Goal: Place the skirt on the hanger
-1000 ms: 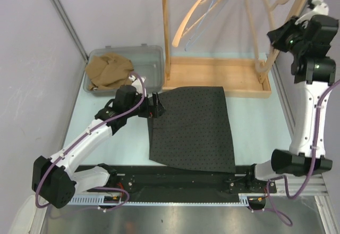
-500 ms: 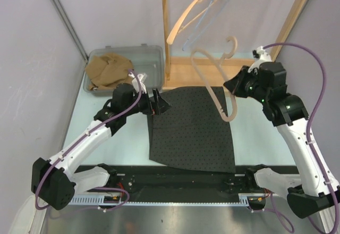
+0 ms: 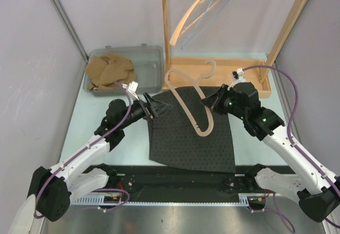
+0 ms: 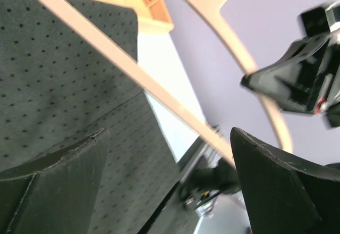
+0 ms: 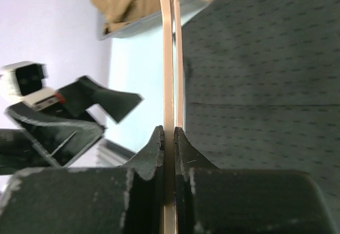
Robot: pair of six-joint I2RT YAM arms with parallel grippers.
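Fingers on my right gripper (image 5: 169,138) pinch the hanger (image 5: 168,58) above the skirt (image 3: 186,143); my left gripper (image 3: 162,109) hangs spread near the skirt's left edge.

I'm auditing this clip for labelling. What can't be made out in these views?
Left wrist: hanger hook cut off by the top edge.
Right wrist: hanger seen edge-on; fingers of the right gripper hide the gripped spot.
Top external: tan garment in the bin crumpled, type unclear.
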